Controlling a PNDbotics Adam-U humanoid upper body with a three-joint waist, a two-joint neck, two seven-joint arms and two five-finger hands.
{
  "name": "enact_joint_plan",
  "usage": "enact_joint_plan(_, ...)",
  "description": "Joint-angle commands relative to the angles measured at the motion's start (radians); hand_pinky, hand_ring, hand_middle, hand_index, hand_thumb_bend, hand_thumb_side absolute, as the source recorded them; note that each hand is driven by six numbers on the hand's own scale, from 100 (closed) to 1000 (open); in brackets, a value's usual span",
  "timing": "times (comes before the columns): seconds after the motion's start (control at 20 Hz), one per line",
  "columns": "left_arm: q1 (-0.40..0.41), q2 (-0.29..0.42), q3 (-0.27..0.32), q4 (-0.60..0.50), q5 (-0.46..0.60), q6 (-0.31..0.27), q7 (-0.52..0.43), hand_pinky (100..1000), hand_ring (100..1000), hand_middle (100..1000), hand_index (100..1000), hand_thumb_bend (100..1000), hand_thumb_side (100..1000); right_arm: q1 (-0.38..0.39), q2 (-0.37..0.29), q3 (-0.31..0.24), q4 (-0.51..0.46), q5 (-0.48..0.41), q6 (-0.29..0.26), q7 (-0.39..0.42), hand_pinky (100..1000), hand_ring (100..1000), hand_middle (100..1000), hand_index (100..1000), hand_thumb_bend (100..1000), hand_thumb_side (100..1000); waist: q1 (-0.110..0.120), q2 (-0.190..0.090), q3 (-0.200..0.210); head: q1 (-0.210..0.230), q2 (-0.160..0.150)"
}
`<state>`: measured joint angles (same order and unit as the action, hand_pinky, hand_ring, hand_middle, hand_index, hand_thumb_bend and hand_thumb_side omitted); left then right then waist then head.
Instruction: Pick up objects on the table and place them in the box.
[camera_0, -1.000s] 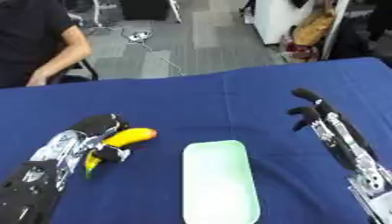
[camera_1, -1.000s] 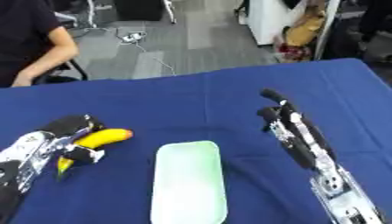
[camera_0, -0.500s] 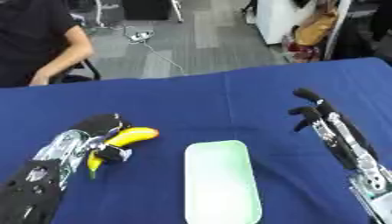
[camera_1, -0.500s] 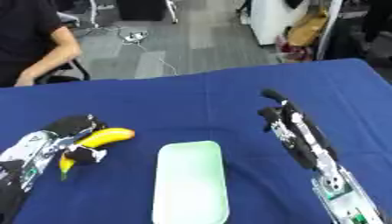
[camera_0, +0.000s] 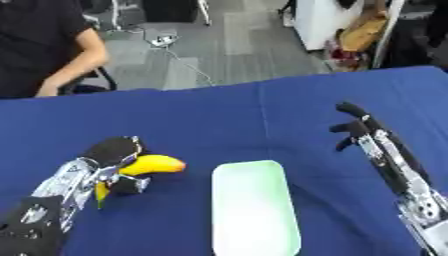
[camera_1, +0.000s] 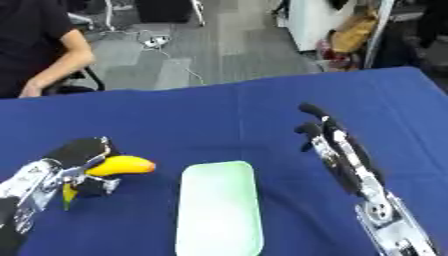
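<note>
Gripping the curved yellow banana (camera_0: 149, 165), the left hand (camera_0: 112, 152) has carried it slightly rightward, toward the pale green oblong plastic box (camera_0: 254, 210) lying just to its right on the blue tablecloth (camera_0: 227, 115). Farther right, the right hand (camera_0: 359, 131) hovers, fingers relaxed apart.

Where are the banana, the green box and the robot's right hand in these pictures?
banana (camera_0: 150, 165), left eye view, on its yellow middle.
green box (camera_0: 254, 210), left eye view, on its pale floor.
right hand (camera_1: 322, 131), right eye view, on the black fingers.
</note>
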<state>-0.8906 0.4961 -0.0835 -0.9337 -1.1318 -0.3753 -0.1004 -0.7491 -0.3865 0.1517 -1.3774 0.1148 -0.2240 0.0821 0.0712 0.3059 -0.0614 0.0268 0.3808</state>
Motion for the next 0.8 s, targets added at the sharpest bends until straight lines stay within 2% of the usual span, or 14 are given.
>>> enact_joint_plan(0.05,-0.003,0.04,-0.007,-0.033,0.012,0.0,-0.015,100,100,100,176,100,249,-0.01,-0.009,-0.008,-0.014,-0.004,0.001,-0.007,555,758,938,996,200,993,-0.005,-0.023,0.004,-0.007,-0.01)
enact_joint_plan(0.55,-0.001,0.043,-0.013,-0.053,0.026,-0.007,-0.022,100,100,100,168,100,245,-0.01,-0.007,-0.008,-0.011,-0.004,0.002,-0.012,556,758,937,995,172,1000,-0.01,-0.033,0.007,-0.009,-0.013)
enact_joint_plan(0.8,-0.006,0.048,-0.028,-0.134,0.107,-0.039,-0.046,100,100,100,154,100,245,-0.008,-0.006,-0.009,-0.007,-0.004,0.004,-0.013,556,757,938,996,155,1000,-0.011,-0.04,0.008,-0.012,-0.013)
